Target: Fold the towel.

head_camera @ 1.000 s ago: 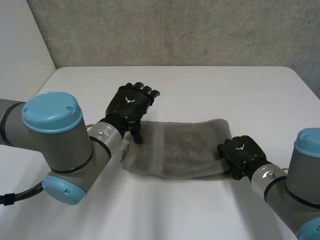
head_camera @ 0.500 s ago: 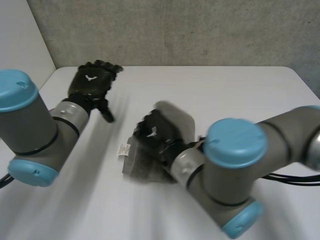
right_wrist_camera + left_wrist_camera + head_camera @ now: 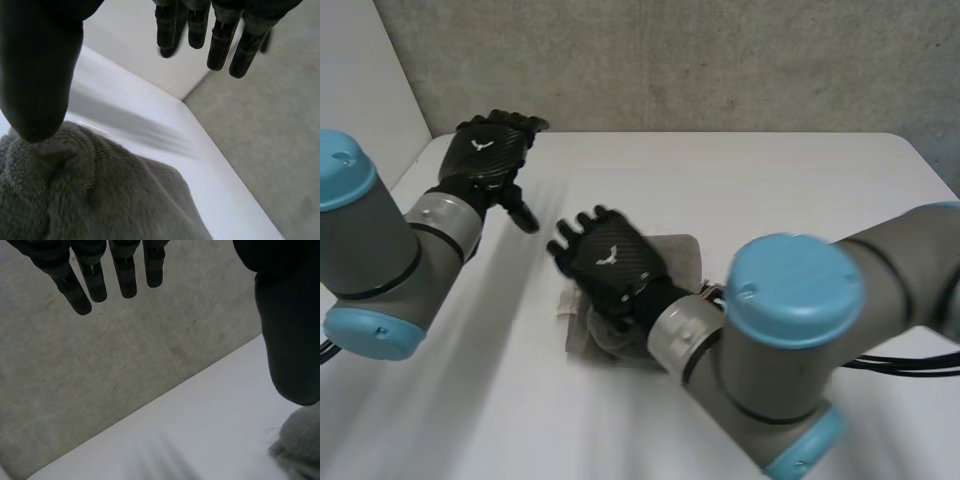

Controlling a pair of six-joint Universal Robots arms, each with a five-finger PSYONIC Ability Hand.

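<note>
At the upper left of the head view the left hand hangs above the white table, well apart from the cloth. Its own wrist view shows straight, slightly parted fingers holding nothing, with a corner of towel beyond the thumb. At the frame's centre lies the towel — grey, doubled into a compact, rather lumpy bundle with a small white tag at its left edge. The right hand is over the bundle's left part, and its arm crosses in from the lower right. In the right wrist view its fingers are spread and straight, and the thumb is close above the towel; whether it touches cannot be told. One fold looks laid and let go, so the step in hand seems to be the release. The next move probably calls for flattening the bundle or regrasping an edge — squarely, since the layers look uneven.
</note>
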